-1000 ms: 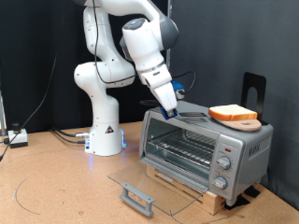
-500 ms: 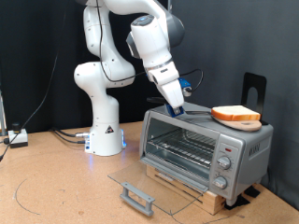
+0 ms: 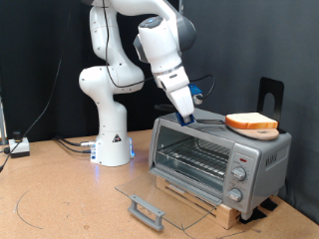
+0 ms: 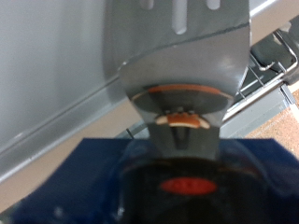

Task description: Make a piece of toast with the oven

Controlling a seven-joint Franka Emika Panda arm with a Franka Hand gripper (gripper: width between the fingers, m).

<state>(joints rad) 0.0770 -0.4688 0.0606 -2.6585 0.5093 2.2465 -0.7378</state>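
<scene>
The piece of toast (image 3: 251, 121) lies on a round light wooden board (image 3: 262, 132) on top of the silver oven (image 3: 239, 151), at the exterior view's right. The oven's glass door (image 3: 159, 192) hangs open and flat, and the wire rack (image 3: 194, 159) inside is bare. My gripper (image 3: 187, 110) hovers just above the oven's top, to the left of the toast, shut on a grey slotted spatula (image 4: 182, 47). The spatula's blade (image 3: 206, 120) points towards the toast and reaches its edge. The wrist view shows the blade over the oven's top (image 4: 47, 84).
The oven stands on a wooden slat base (image 3: 204, 202). The door's handle (image 3: 147, 211) sticks out towards the exterior view's bottom. A black stand (image 3: 271, 95) rises behind the toast. The arm's white base (image 3: 112, 139) and cables (image 3: 20, 147) are at the left.
My gripper with the spatula moved slightly right and up along the oven's top towards the toast a second ago, and is still moving slowly.
</scene>
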